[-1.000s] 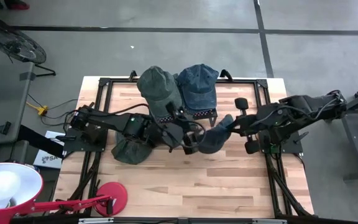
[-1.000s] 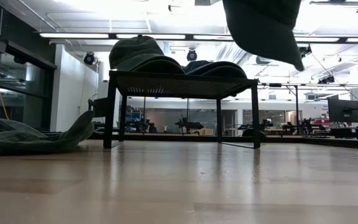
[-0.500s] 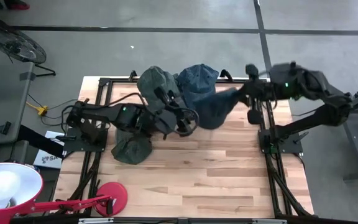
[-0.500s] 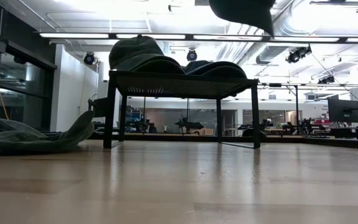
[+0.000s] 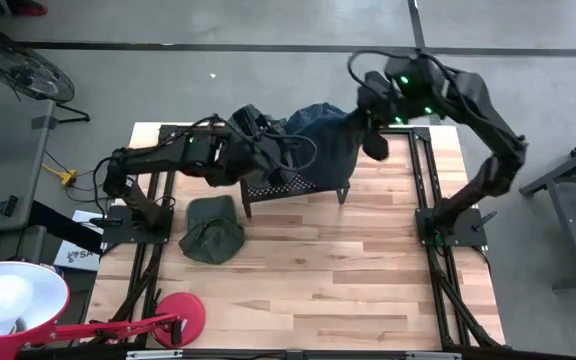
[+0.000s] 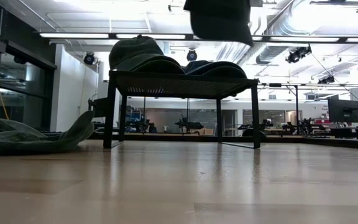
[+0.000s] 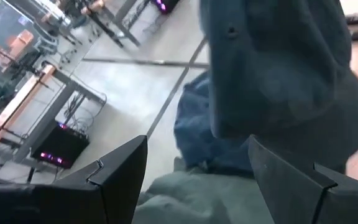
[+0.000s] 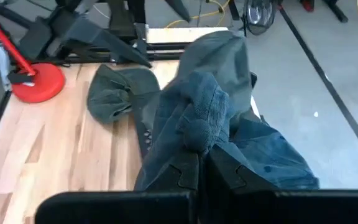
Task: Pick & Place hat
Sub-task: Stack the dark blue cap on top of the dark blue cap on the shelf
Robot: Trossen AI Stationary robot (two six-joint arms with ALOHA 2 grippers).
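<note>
**Dark blue hat held aloft over the rack at the far edge**

Right hand (image 5: 366, 118) raised above the far edge of the worktop (image 5: 348, 290), fingers pressed together on a fold of the dark blue hat (image 5: 336, 148). Hat hanging from that pinch, draped down over the right half of the black rack (image 5: 298, 188). Seen from the right wrist as a bunched blue fold (image 8: 197, 118) caught just ahead of the fingers. In the low view, visible as a dark shape (image 6: 219, 20) hanging clear above the rack (image 6: 182, 81), not touching it.

Left hand (image 5: 286, 160) stretched out over the rack's left half, fingers spread wide and holding nothing. From the left wrist, both fingers (image 7: 110, 174) standing well apart, with the held hat (image 7: 278, 68) close ahead.

Two more hats on the rack: a green hat (image 5: 243, 125) at its far left and a blue denim hat (image 5: 308, 120) beside it, partly hidden under the hanging one. Another green hat (image 5: 211, 230) lying flat on the worktop near the left edge, in front of the rack. Red lamp base (image 5: 176, 315) at the near left corner.
</note>
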